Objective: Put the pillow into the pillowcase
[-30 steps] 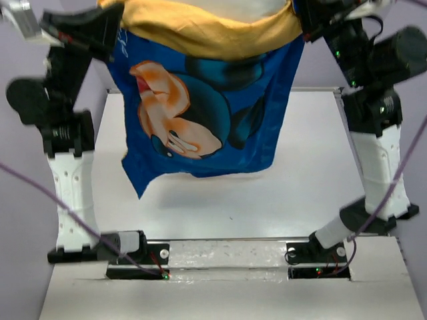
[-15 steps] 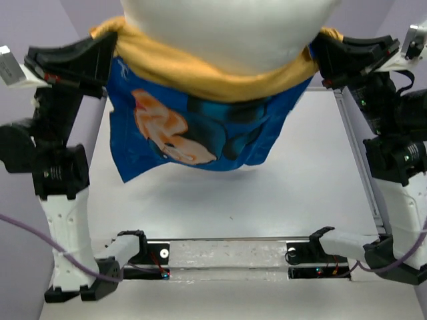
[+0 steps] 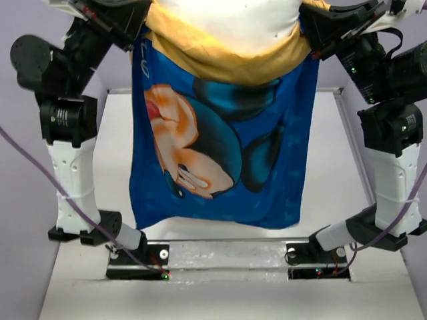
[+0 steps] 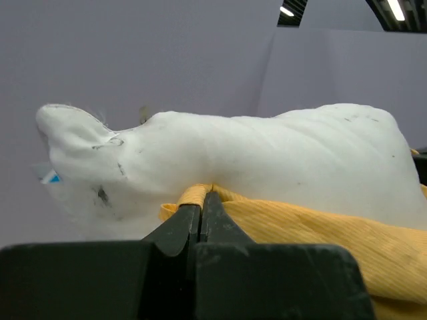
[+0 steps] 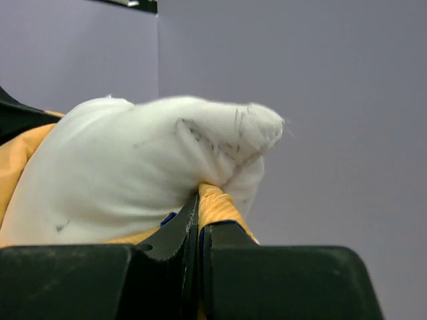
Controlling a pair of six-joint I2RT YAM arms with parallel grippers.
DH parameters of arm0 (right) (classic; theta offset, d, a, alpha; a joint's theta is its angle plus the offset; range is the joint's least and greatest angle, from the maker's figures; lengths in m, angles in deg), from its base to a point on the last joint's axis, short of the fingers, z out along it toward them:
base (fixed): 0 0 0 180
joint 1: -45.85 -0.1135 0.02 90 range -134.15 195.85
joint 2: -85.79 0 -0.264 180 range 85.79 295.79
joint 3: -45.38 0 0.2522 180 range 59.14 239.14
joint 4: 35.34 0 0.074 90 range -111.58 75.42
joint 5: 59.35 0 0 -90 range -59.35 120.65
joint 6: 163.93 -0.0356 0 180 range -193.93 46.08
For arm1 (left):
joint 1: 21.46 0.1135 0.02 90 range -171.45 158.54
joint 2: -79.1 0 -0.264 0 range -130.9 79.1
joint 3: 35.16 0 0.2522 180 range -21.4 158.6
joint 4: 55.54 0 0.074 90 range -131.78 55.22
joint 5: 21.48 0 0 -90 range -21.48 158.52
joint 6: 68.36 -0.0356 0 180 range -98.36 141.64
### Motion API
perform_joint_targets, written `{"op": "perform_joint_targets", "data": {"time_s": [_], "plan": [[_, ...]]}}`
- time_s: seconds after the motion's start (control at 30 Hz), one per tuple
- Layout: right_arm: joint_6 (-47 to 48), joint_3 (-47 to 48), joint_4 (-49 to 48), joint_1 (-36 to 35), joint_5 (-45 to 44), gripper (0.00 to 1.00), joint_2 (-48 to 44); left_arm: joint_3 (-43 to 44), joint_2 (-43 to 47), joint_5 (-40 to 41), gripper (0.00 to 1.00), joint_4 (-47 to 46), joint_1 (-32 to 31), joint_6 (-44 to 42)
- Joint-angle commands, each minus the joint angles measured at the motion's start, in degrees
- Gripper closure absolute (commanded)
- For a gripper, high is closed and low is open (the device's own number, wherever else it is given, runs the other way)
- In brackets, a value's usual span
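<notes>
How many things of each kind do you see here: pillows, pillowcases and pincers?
pillow: 1
pillowcase: 1
pincers: 2, the left pincer and the right pincer, each shut on the yellow rim of the pillowcase
Total: 4

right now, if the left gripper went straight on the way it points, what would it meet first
Probably the pillow, bulging just past the left gripper, which is shut on the yellow edge of the pillowcase; depth is unclear.
</notes>
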Motion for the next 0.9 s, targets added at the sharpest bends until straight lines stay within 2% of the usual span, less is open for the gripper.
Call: {"op": "perform_joint_targets", "data": {"time_s": [0.0,0.03,0.07,0.1,0.13,0.17,0.2,0.23,0.27,0.3,0.33,0.37,0.4,0.43,0.47,0.5,0.53,0.57,0.6,0.63,0.67,0.7,0.73,0.77,0.8,0.83,0.87], "plan": [[0.3,-6.0,-11.6,0.4,-0.1,1.0,-7.4,34.5,-9.8,19.9,1.0,29.3,-13.7,-21.3],[-1.2,-33.5,-23.9,0.4,-3.5,1.0,-11.8,14.8,-9.0,23.8,1.0,28.6,-15.5,-21.5],[-1.0,-29.6,-24.1,1.0,-6.1,1.0,-8.8,4.5,-3.7,12.7,1.0,6.9,-15.5,-18.0],[0.4,-17.3,-15.7,1.0,-5.6,1.0,-4.4,4.4,-4.0,13.8,1.0,2.5,-15.7,-16.9],[1.2,-1.8,-9.6,1.0,-4.1,1.0,0.1,16.5,-7.8,16.7,1.0,5.5,-17.3,-18.5],[0.2,14.0,-2.4,1.0,0.0,1.0,4.5,47.2,-12.4,18.1,1.0,9.0,-18.0,-18.1],[-0.2,33.1,1.3,1.0,1.6,1.0,9.6,39.9,-5.6,16.4,1.0,4.8,-17.1,-17.2],[-0.1,32.1,8.1,1.0,2.3,1.0,8.7,5.8,1.9,16.8,1.0,0.9,-17.2,-17.9],[0.2,22.0,2.9,1.0,-0.1,1.0,5.1,-13.6,8.4,18.2,1.0,-7.1,-17.6,-17.3],[-1.4,-17.9,-13.6,1.0,-2.3,1.0,-6.7,-26.1,15.5,27.6,1.0,-20.4,-17.7,-17.9],[-1.1,-22.8,-23.7,1.0,-3.0,1.0,-7.2,-28.7,13.4,26.4,1.0,-18.0,-16.6,-15.7],[0.4,8.3,-7.1,1.0,-2.9,1.0,-2.8,-4.8,4.7,20.4,1.0,-5.0,-14.7,-16.3],[-0.1,26.1,-1.0,1.0,-1.4,1.0,8.6,11.9,-0.4,18.9,1.0,-0.4,-17.5,-18.4],[-1.2,37.8,1.7,1.0,0.9,1.0,8.7,28.2,-6.0,18.5,1.0,5.1,-19.5,-19.1],[-2.8,41.1,9.5,1.0,6.2,1.0,12.7,45.7,-10.4,18.8,1.0,13.6,-20.4,-21.9],[-1.5,36.9,14.2,1.0,4.8,1.0,11.3,47.3,-17.7,28.4,1.0,32.6,-22.0,-24.0],[-0.4,6.9,12.3,1.0,1.6,1.0,7.8,47.4,-21.6,33.4,1.0,36.7,-22.5,-23.8],[-2.3,-9.2,-14.2,1.0,0.9,1.0,-3.8,47.1,-22.3,23.4,1.0,26.6,-22.5,-23.0],[-1.7,-9.5,-15.1,1.0,0.4,1.0,-4.5,45.6,-16.2,22.2,1.0,16.9,-23.0,-22.7],[-1.4,7.1,-6.6,1.0,0.8,1.0,0.4,41.8,-10.7,23.4,1.0,8.8,-24.4,-22.9],[-0.9,41.2,3.9,1.0,1.2,1.0,11.5,24.2,-4.7,25.7,1.0,2.4,-24.7,-23.5],[-0.6,44.7,9.2,1.0,2.6,1.0,12.9,11.3,6.9,25.9,1.0,-6.4,-24.7,-23.8],[0.5,39.9,14.5,1.0,1.7,1.0,11.6,-3.0,10.8,28.3,1.0,-10.8,-24.7,-24.0],[0.9,13.0,4.8,1.0,-1.6,1.0,3.7,-14.6,12.0,30.5,1.0,-13.5,-24.5,-23.3],[0.9,4.8,-5.3,1.0,-0.4,1.0,0.2,-7.0,6.5,27.9,1.0,-8.3,-24.4,-23.7],[-0.2,8.6,-8.2,1.0,1.3,1.0,0.0,11.6,-0.8,24.7,1.0,-1.3,-24.6,-23.6],[-2.7,17.9,-3.5,1.0,4.7,1.0,1.8,47.1,-8.2,21.5,1.0,4.9,-24.7,-22.1]]}}
